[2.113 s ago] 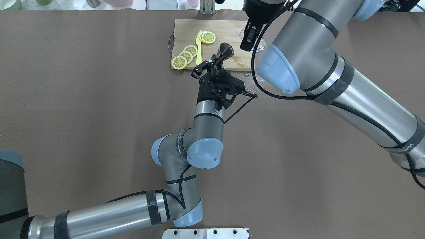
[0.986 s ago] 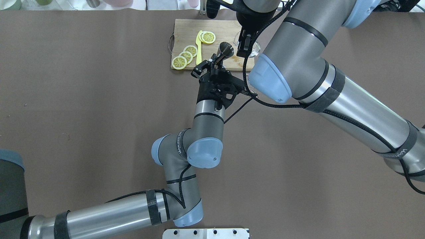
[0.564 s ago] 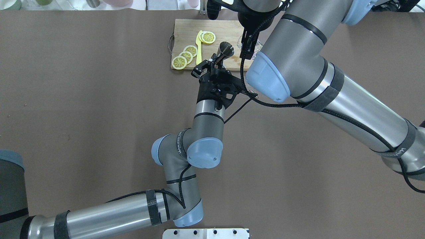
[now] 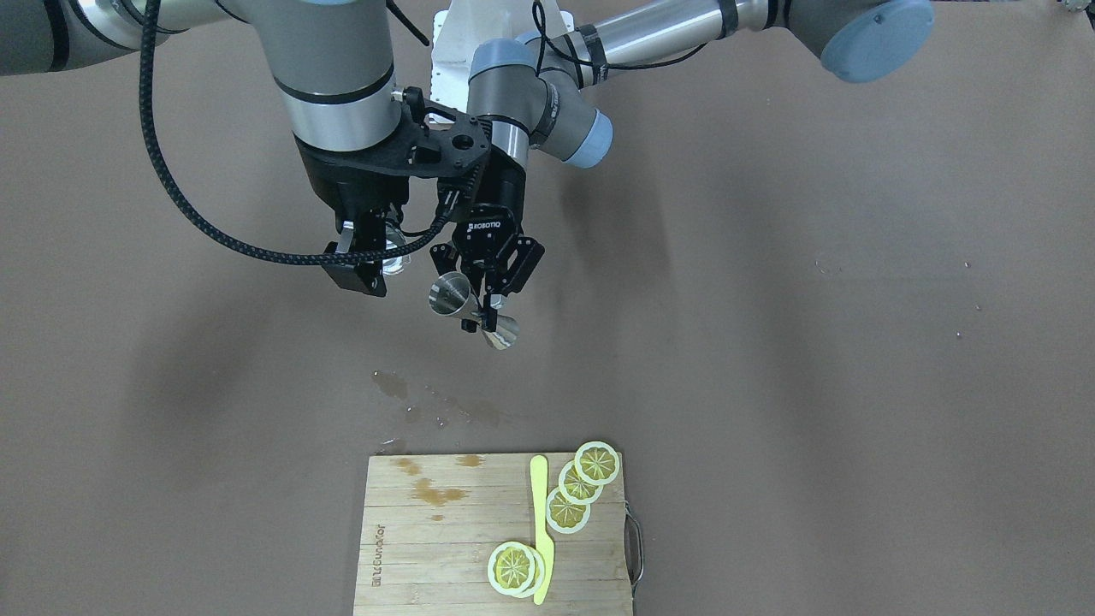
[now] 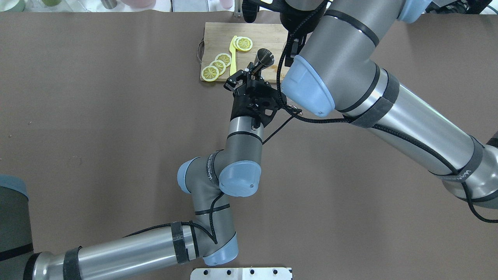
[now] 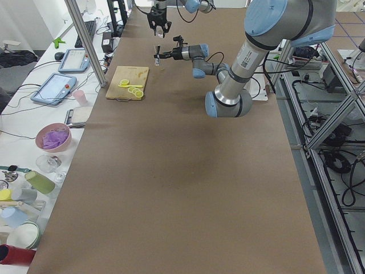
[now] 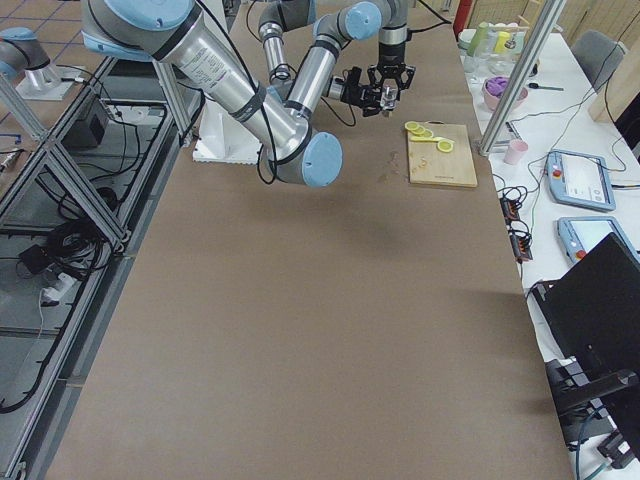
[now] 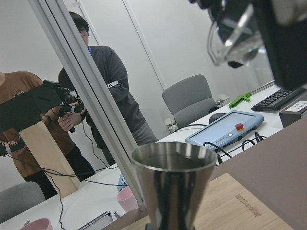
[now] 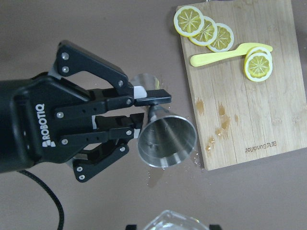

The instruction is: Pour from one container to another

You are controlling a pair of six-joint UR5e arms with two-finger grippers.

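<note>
My left gripper point(image 4: 488, 310) is shut on the waist of a steel double-cone jigger point(image 4: 471, 310), held tilted above the table; the jigger also shows in the overhead view point(image 5: 265, 58). In the right wrist view the jigger point(image 9: 166, 139) points its open cup up at the camera. My right gripper point(image 4: 369, 263) is shut on a clear glass point(image 4: 394, 253), close beside the jigger and slightly higher. The left wrist view shows the glass point(image 8: 234, 37) above and to the right of the jigger point(image 8: 174, 178). From overhead, my right arm hides the glass.
A wooden cutting board point(image 4: 402, 547) lies beyond the grippers, carrying lemon slices point(image 4: 578, 484) and a yellow knife point(image 4: 539, 522). Brown liquid stains mark the board point(image 4: 436, 493) and the table point(image 4: 395, 385). Two people point(image 8: 108, 91) stand past the table's far edge.
My right arm has swung left in the overhead view, carrying the glass closer to the jigger until the arm covers it. The left arm and jigger have stayed still.
</note>
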